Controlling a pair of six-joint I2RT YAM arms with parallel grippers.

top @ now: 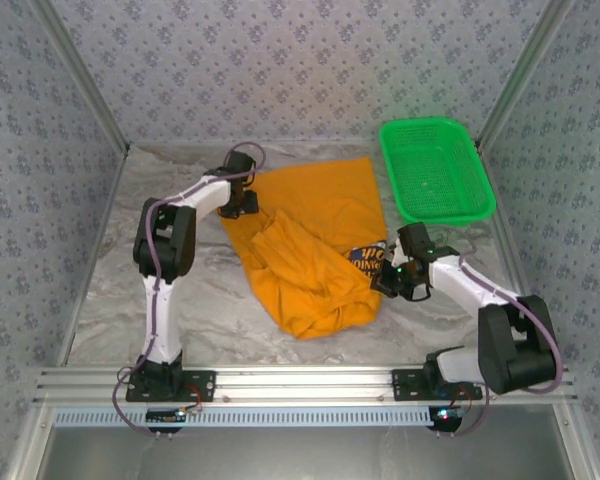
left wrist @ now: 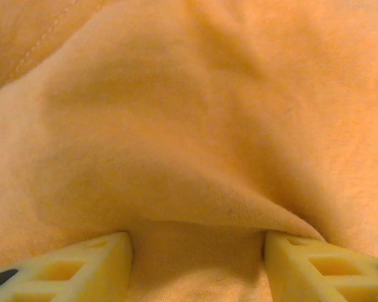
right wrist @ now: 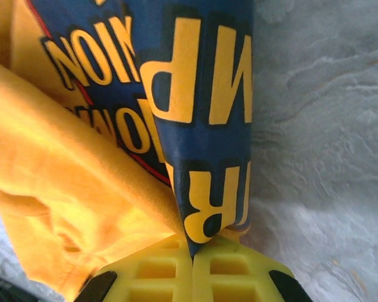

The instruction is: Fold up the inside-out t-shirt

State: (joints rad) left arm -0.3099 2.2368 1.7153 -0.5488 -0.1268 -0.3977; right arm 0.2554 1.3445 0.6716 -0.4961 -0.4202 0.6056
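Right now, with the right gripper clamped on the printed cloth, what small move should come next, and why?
Probably close the left gripper. Its jaws stand apart with a fold of the t-shirt bulging between them, while the right gripper is shut on the blue print. With both held, the bunched shirt could likely be spread flat.

Grey floral-patterned walls (top: 280,60) enclose a pale marbled table (top: 100,300) under soft, even light.

T-shirt (top: 320,225) on table (top: 180,300), basket (top: 437,170) behind and right, left claw (top: 242,206) at its left edge, right claw (top: 391,277) opposite
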